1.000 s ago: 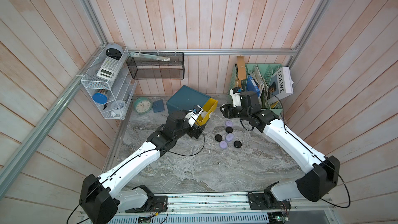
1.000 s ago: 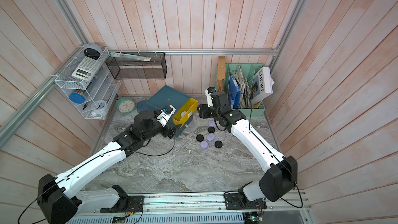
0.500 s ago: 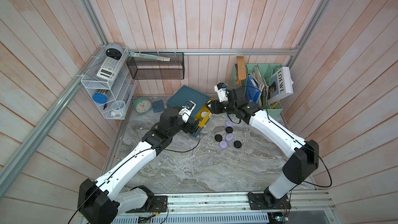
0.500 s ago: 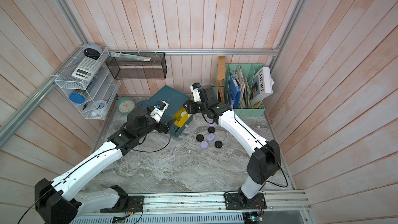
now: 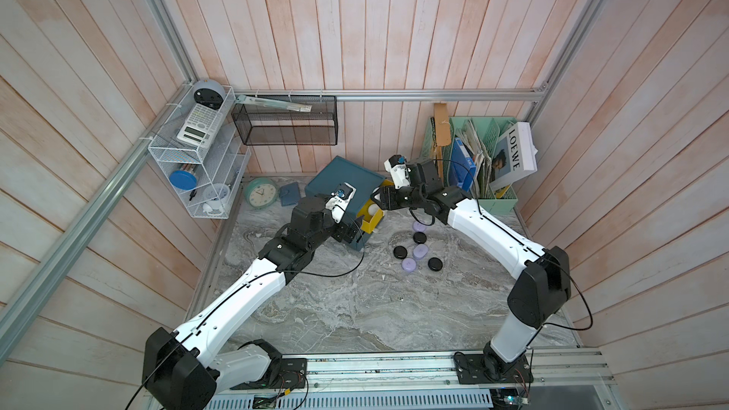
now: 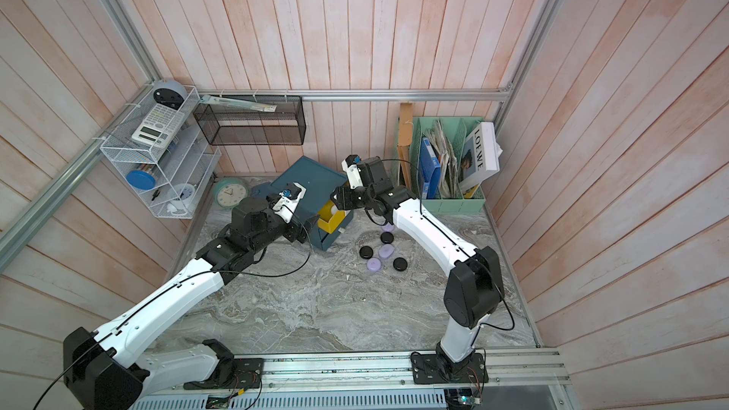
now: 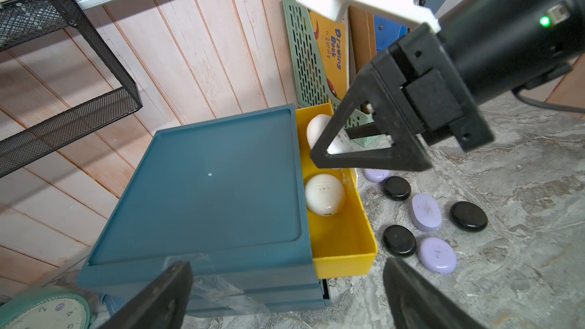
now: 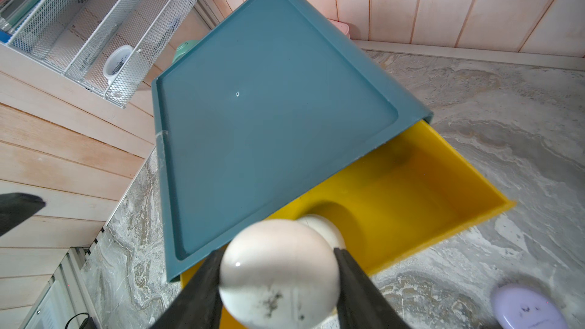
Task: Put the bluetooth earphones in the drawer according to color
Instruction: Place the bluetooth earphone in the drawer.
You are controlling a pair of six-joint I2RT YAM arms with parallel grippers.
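R end effector [image 5: 376, 202] swung over yellow drawer [image 8: 443, 191], pinching white case [image 8: 278, 280] broad face up; L end effector [image 7: 286, 280] gapes.

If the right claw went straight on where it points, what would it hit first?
Probably the loose white case in the yellow drawer, directly beyond the held white case in the right claw. Depth is unclear; it could be the drawer floor instead.

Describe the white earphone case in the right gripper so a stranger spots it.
Near the back wall stands a dark teal plastic cabinet, its yellow drawer pulled open. Over it the right gripper clamps a round white case; the other white case lies inside.
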